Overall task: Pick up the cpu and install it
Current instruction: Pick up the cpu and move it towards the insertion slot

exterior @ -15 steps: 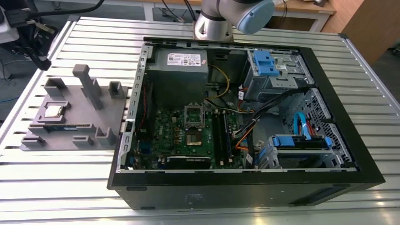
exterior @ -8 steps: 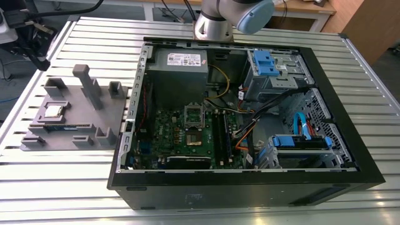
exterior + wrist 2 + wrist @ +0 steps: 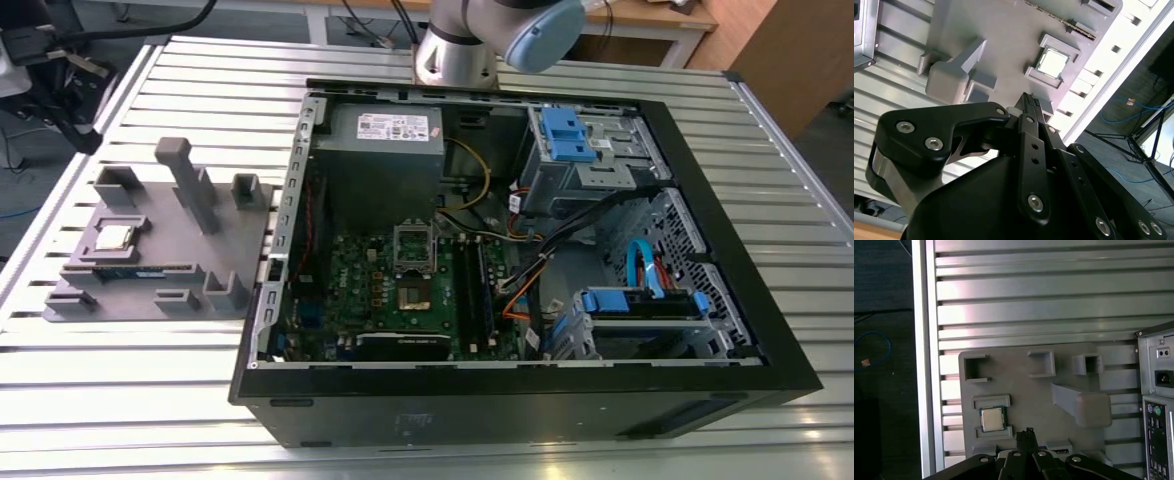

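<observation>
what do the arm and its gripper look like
The arm is a silver-grey metal tube with a pale blue joint cap. The gripper is matte black, with a rounded body and flat linkage bars pinned by silver screws. It narrows to slim dark fingers.

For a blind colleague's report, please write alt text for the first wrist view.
A small square silver chip lies in a pocket of a grey tray on a ribbed metal table. The black gripper, shut, hangs over the tray near the chip.
</observation>
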Action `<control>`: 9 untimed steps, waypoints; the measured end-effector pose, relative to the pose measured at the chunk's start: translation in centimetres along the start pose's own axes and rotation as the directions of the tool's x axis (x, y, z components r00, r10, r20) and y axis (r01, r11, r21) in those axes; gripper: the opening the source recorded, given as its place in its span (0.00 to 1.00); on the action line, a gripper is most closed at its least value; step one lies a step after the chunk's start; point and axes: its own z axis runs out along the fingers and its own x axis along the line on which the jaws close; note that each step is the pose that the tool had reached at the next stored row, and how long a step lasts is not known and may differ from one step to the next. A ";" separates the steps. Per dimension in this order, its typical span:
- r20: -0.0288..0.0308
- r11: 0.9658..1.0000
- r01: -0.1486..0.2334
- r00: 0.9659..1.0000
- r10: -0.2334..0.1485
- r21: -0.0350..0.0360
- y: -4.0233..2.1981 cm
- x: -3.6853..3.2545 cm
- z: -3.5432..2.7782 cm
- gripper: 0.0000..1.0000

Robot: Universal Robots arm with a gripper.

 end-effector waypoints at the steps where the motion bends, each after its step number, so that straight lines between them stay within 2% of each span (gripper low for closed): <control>1: 0.000 1.000 0.000 1.000 0.000 0.000 -0.01 0.10 0.05 0.11; 9: 0.000 1.000 0.000 1.000 0.000 0.000 -0.11 0.71 0.48 0.11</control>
